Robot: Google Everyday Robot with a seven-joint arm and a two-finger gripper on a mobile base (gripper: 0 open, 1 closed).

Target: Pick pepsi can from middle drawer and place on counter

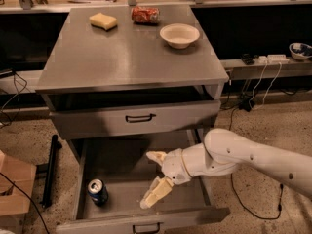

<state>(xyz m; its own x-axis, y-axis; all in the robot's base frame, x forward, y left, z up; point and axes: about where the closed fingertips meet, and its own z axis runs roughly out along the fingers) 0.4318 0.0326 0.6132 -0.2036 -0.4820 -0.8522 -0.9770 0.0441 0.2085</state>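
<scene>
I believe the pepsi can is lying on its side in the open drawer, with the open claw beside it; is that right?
Not quite: the camera view shows the pepsi can standing upright, lid up, in the open drawer. The open claw is beside it, not touching it.

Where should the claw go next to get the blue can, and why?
Probably sideways toward the pepsi can, and a bit lower. The claw hangs open over the middle drawer, apart from the can, which stands upright by a side wall near the drawer's front. That gap must close before any grab.
</scene>
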